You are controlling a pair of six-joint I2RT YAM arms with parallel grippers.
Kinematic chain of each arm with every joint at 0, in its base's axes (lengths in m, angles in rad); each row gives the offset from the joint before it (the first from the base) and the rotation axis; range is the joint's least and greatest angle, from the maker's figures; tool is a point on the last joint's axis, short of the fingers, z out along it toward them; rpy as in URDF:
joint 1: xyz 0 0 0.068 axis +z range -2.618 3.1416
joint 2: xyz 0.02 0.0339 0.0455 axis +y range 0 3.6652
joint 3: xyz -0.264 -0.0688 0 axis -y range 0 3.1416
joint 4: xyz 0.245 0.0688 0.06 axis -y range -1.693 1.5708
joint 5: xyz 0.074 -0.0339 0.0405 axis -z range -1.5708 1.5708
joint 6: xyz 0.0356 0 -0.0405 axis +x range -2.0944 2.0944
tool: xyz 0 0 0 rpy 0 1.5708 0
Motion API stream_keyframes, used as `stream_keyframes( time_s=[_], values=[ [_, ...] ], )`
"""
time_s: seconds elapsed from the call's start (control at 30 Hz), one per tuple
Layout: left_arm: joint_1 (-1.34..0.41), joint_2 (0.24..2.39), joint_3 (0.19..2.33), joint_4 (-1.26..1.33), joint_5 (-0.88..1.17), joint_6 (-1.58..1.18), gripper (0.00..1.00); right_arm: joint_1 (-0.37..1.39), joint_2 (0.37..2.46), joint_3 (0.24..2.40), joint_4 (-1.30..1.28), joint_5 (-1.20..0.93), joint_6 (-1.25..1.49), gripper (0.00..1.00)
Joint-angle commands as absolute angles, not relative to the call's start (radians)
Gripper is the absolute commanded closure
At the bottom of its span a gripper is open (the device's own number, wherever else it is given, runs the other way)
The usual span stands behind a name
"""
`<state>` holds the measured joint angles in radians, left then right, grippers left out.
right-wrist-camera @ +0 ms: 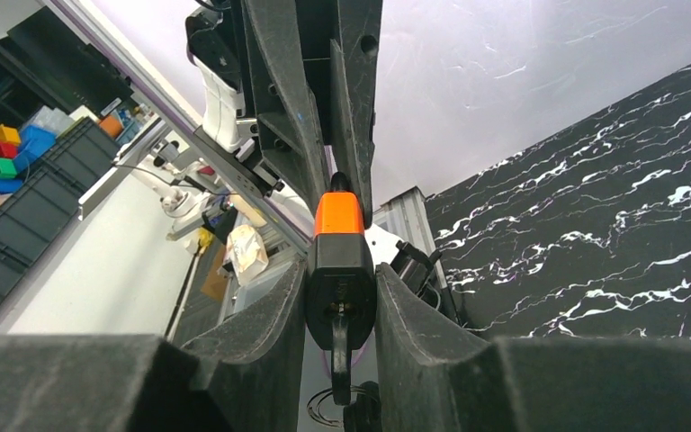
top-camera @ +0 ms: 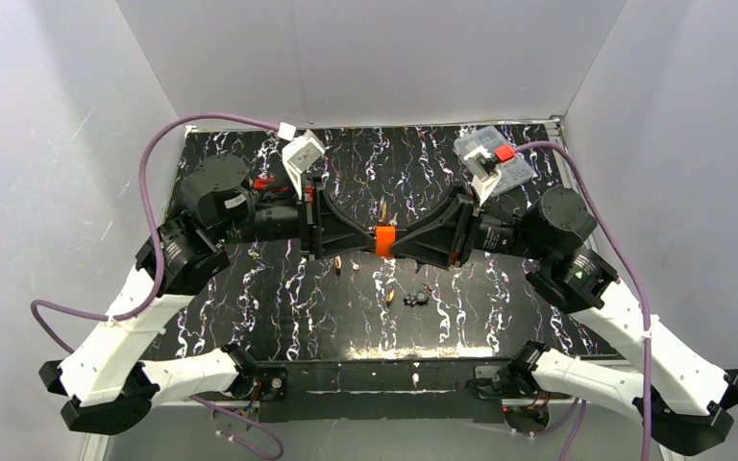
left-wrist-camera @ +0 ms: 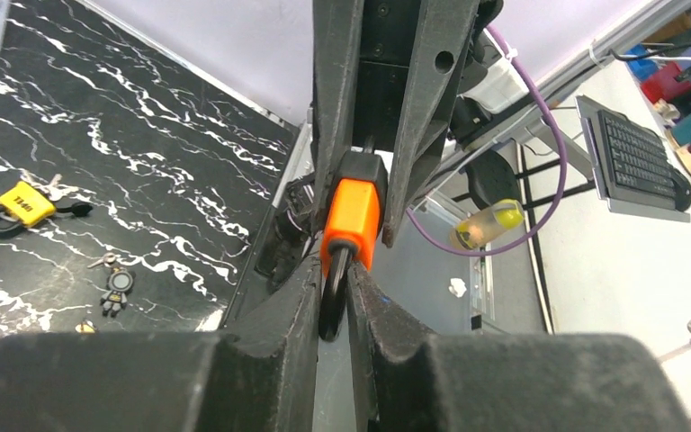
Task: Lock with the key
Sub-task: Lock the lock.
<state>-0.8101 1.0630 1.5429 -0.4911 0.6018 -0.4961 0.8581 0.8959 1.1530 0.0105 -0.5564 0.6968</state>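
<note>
An orange lock (top-camera: 385,240) with a black keyhole end hangs above the table's middle, held between both grippers. My left gripper (top-camera: 370,240) comes from the left. In its wrist view its jaws (left-wrist-camera: 335,274) are closed on the lock's black shackle (left-wrist-camera: 333,306), below the orange body (left-wrist-camera: 353,216). My right gripper (top-camera: 402,242) is shut on the black end (right-wrist-camera: 340,270) of the lock. A dark key (right-wrist-camera: 340,346) sticks out of the keyhole toward the right wrist camera, with a ring hanging at its head.
A clear plastic compartment box (top-camera: 493,158) stands at the back right. Small loose items lie on the black marbled table: a yellow padlock (left-wrist-camera: 20,205), a keychain with a small figure (left-wrist-camera: 119,286), and brass pieces (top-camera: 384,209) under the arms.
</note>
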Motion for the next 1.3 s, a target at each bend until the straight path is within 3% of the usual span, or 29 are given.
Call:
stream_keyframes(
  time_s=[0.0, 0.07, 0.13, 0.23, 0.27, 0.4, 0.47, 0.57, 0.8, 1.1, 1.27],
  values=[
    [-0.85, 1.117, 1.513, -0.405, 0.673, -0.533, 0.87, 0.888, 0.933, 1.136, 0.118, -0.531, 0.699, 0.99],
    [-0.85, 1.114, 1.507, -0.401, 0.673, -0.535, 0.9, 0.888, 0.929, 1.132, 0.119, -0.527, 0.701, 0.99],
    [-0.851, 1.107, 1.5, -0.394, 0.67, -0.536, 0.99, 0.888, 0.928, 1.132, 0.116, -0.528, 0.7, 0.99],
    [-0.851, 1.087, 1.49, -0.39, 0.637, -0.538, 1.0, 0.889, 0.925, 1.132, 0.095, -0.523, 0.692, 0.99],
    [-0.85, 1.08, 1.493, -0.4, 0.62, -0.53, 1.0, 0.888, 0.921, 1.131, 0.079, -0.516, 0.679, 0.94],
    [-0.85, 1.056, 1.549, -0.517, 0.514, -0.476, 1.0, 0.875, 0.88, 1.1, 0.026, -0.482, 0.639, 0.5],
    [-0.85, 1.043, 1.574, -0.582, 0.472, -0.452, 1.0, 0.859, 0.845, 1.068, 0.018, -0.485, 0.634, 0.4],
    [-0.85, 1.026, 1.601, -0.64, 0.444, -0.439, 1.0, 0.832, 0.806, 1.014, 0.043, -0.521, 0.642, 0.35],
    [-0.85, 1.01, 1.607, -0.69, 0.421, -0.444, 1.0, 0.815, 0.768, 0.93, 0.15, -0.617, 0.681, 0.34],
    [-0.85, 1.021, 1.609, -0.689, 0.432, -0.449, 1.0, 0.813, 0.81, 0.964, 0.149, -0.614, 0.669, 0.46],
    [-0.85, 1.023, 1.61, -0.694, 0.436, -0.446, 1.0, 0.811, 0.82, 0.976, 0.135, -0.6, 0.661, 0.63]
  ],
)
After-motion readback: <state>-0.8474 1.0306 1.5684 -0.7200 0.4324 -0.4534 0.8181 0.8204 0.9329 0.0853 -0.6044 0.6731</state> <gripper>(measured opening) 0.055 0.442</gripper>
